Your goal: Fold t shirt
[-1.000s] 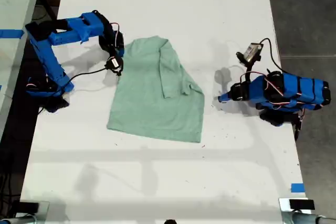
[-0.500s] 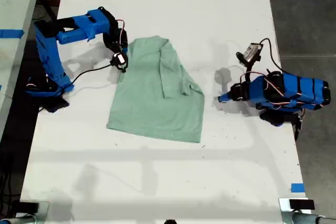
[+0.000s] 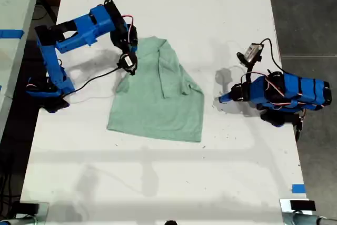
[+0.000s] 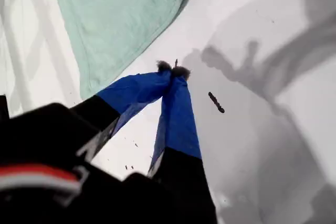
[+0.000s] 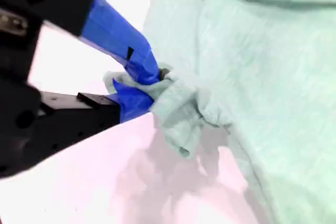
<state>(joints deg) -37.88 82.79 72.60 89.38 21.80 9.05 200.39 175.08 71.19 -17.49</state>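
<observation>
The exterior view looks straight down from high above the white table [image 3: 158,183], taking in both blue arms and the whole t shirt [image 3: 158,98] between them. The first wrist view rides low behind the first gripper [image 4: 170,69], looking along its blue fingers at the tabletop, with a corner of the shirt beyond. The second wrist view sits very close behind the second gripper [image 5: 152,80], facing the bunched shirt edge. All three views share the t shirt and the table.
</observation>
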